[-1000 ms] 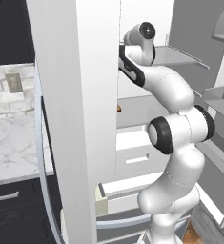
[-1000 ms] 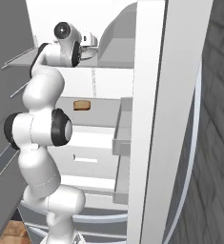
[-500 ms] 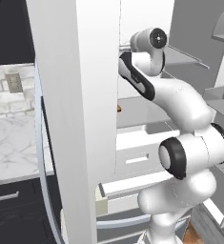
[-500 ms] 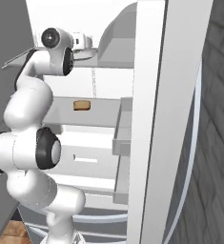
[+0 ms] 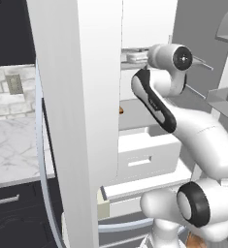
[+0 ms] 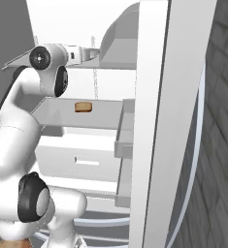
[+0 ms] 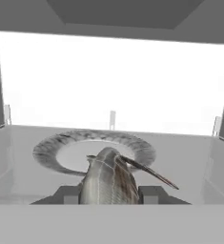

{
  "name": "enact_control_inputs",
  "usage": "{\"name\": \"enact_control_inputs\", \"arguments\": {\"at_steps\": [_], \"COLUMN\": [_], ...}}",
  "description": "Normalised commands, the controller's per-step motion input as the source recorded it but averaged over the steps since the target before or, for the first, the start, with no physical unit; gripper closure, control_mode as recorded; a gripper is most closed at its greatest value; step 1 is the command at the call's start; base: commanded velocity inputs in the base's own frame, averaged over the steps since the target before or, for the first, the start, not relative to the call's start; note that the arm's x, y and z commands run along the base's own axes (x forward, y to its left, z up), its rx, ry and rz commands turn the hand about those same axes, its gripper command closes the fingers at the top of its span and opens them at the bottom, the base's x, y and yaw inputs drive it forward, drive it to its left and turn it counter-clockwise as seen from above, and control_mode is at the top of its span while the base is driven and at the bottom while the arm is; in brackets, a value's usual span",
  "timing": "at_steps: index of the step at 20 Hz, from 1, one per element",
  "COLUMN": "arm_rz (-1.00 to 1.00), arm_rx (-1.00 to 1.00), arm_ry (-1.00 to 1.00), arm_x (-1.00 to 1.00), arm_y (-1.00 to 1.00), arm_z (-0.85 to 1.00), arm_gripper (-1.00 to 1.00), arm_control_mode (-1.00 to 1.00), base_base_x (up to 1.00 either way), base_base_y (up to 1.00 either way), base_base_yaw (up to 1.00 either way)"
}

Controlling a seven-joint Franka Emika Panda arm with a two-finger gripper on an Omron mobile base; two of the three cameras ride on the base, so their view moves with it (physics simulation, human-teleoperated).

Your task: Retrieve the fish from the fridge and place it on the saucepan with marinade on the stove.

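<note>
You are at the pick-up stage, inside the open fridge [image 5: 76, 121]. In the hand view the fish [image 7: 108, 183] sits between the two dark tips of the pincer [image 7: 109, 195], which press against its flanks, so you have it pinched. It lies just in front of a round grey plate [image 7: 51, 150] on an upper shelf [image 7: 189, 162], and I cannot tell whether it is lifted clear of the shelf yet.

From the base views you can see the arm reaching high into the fridge, the hand level with that upper shelf. A small brown item [image 6: 83, 106] rests on the shelf below, untouched.

So the reach and the grasp look done. What is left, as I judge it: draw the fish out past the door, drive to the stove, and set it in the saucepan on the marinade. The marble worktop [image 5: 13, 150] lies to your left.
</note>
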Motion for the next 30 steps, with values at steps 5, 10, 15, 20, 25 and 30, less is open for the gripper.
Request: {"name": "enact_control_inputs", "arguments": {"at_steps": [5, 10, 15, 20, 25, 30], "arm_rz": [0.0, 0.0, 0.0, 0.0, 0.0, 0.0], "arm_rx": [0.0, 0.0, -0.01, -0.05, -0.06, 0.0], "arm_ry": [0.0, 0.0, 0.13, 0.33, 0.13, 0.0], "arm_x": [-1.0, -1.0, -0.96, -0.47, -0.05, 0.0], "arm_y": [-0.12, -0.06, -0.01, 0.0, 0.07, 0.0], "arm_z": [0.07, -0.19, -0.11, -0.01, 0.0, 0.0], "arm_gripper": [1.0, 1.0, 1.0, 1.0, 1.0, 1.0], "arm_control_mode": [-1.0, -1.0, -1.0, -1.0, -1.0, -1.0], "base_base_x": [0.0, 0.0, 0.0, 0.0, 0.0, 0.0], "base_base_y": [0.0, 0.0, 0.0, 0.0, 0.0, 0.0], "base_base_yaw": [0.0, 0.0, 0.0, 0.0, 0.0, 0.0]}}
